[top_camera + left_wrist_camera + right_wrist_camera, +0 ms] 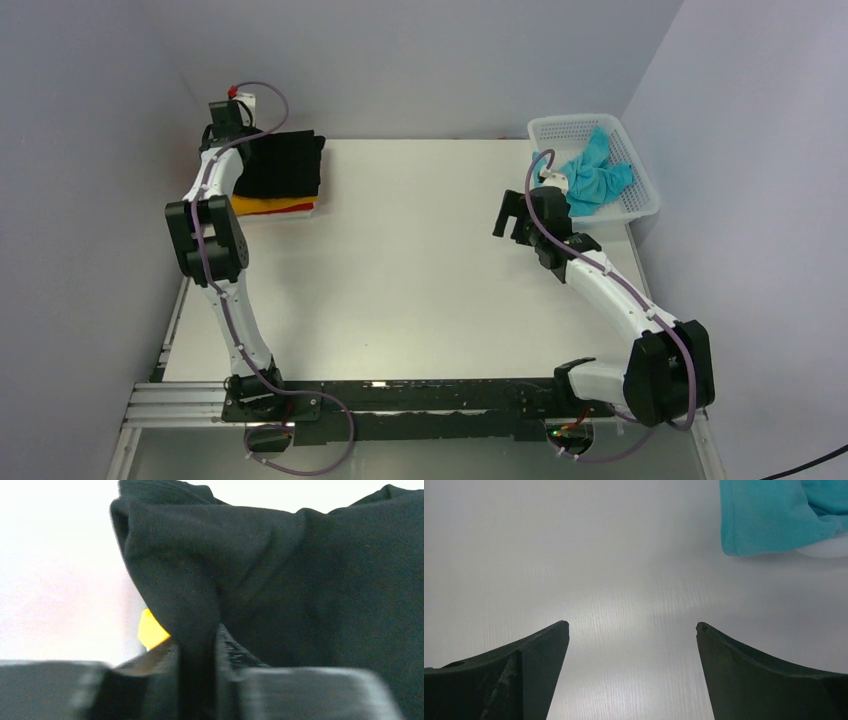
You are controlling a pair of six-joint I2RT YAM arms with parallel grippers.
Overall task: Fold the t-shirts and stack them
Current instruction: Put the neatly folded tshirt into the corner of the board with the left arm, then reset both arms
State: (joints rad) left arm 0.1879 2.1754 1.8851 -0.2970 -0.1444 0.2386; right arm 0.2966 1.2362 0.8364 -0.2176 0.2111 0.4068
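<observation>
Your left gripper (199, 647) is pinching the black t-shirt (285, 165), which is lying atop the yellow t-shirt (268, 206), far left. Your right gripper (632, 630) is hovering spread wide beside the basket (645, 203) holding the turquoise t-shirt (596, 180).

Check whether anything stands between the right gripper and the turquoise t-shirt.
Nothing visible does. The right gripper stands open over bare table, and the turquoise t-shirt lies ahead to its right, in the white basket.

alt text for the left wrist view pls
The left gripper pinches a fold of the black t-shirt, which fills most of the frame. A sliver of the yellow t-shirt shows under it, against a bright white background.
</observation>
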